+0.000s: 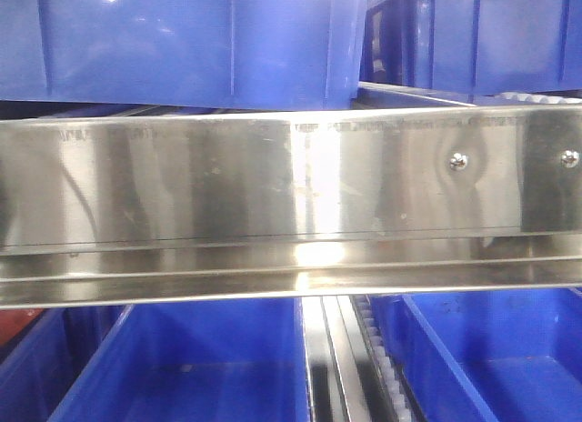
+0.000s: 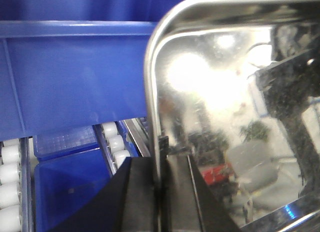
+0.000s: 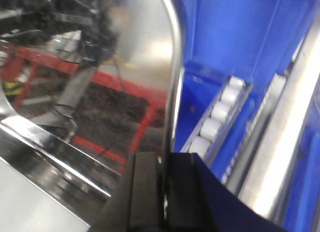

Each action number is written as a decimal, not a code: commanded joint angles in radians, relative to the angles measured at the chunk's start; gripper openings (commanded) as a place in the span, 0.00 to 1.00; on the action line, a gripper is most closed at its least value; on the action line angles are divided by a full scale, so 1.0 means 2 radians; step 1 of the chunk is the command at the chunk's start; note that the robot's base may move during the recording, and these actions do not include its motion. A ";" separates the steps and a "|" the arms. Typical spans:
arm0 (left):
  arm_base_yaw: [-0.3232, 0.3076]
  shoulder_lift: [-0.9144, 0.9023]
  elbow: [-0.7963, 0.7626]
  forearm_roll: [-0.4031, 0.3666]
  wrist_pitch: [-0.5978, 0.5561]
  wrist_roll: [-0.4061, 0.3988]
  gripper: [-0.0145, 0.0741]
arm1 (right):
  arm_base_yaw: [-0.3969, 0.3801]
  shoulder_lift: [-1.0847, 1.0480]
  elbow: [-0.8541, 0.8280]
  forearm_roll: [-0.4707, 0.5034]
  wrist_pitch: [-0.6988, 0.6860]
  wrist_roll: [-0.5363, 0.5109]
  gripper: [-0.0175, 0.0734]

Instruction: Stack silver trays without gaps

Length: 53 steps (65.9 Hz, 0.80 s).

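Risk of slipping at the near grip: only a thin rolled rim pinched, edge-on, between the jaws of the left gripper [image 2: 160, 182] and of the right gripper [image 3: 164, 192], each clenched on a silver tray [image 2: 225, 117]. Cannot tell whether one tray or two.

Risk just behind of clipping a rounded corner on the white rollers [image 2: 10, 187] or the blue bin [image 2: 75, 77], given the cramped shelf.

Risk further on of seating skewed and leaving a gap. No other tray in sight to line up with, and in the front view only the steel shelf rail [image 1: 291, 185] and blue bins [image 1: 182, 367] above and below it.

Rim rising from bottom centre in both wrist views, with the pan filling the right of the left view and the left of the right view.
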<state>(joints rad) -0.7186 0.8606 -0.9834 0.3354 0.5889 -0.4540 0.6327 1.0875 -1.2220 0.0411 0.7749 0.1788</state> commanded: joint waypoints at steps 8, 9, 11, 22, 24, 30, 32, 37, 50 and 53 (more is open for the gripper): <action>0.002 -0.009 -0.001 0.031 -0.009 0.014 0.14 | -0.002 -0.045 0.044 -0.037 -0.047 -0.012 0.12; 0.002 -0.009 -0.001 0.031 -0.010 0.014 0.14 | -0.002 -0.045 0.045 -0.037 -0.047 -0.012 0.12; 0.002 -0.009 -0.001 0.031 -0.013 0.014 0.14 | -0.002 -0.047 0.045 -0.037 -0.048 -0.012 0.12; 0.002 -0.009 -0.001 0.031 -0.034 0.014 0.14 | -0.002 -0.049 0.045 -0.039 -0.068 -0.012 0.12; 0.002 -0.009 -0.001 0.031 -0.034 0.014 0.14 | -0.002 -0.049 0.045 -0.039 -0.070 -0.012 0.12; 0.002 -0.009 -0.001 0.031 -0.034 0.014 0.14 | -0.002 -0.049 0.045 -0.039 -0.070 -0.012 0.12; 0.002 -0.009 -0.001 0.031 -0.034 0.014 0.14 | -0.002 -0.049 0.045 -0.039 -0.070 -0.012 0.12; 0.002 -0.009 -0.001 0.031 -0.034 0.014 0.14 | -0.002 -0.049 0.045 -0.039 -0.073 -0.012 0.12; 0.002 -0.009 -0.001 0.031 -0.032 0.014 0.14 | -0.002 -0.049 0.045 -0.039 -0.080 -0.012 0.12; 0.002 -0.009 -0.001 0.031 -0.032 0.014 0.14 | -0.002 -0.049 0.045 -0.039 -0.081 -0.012 0.12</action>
<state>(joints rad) -0.7211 0.8606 -0.9834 0.3424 0.5262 -0.4369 0.6338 1.0111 -1.1321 0.0170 0.6274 0.1772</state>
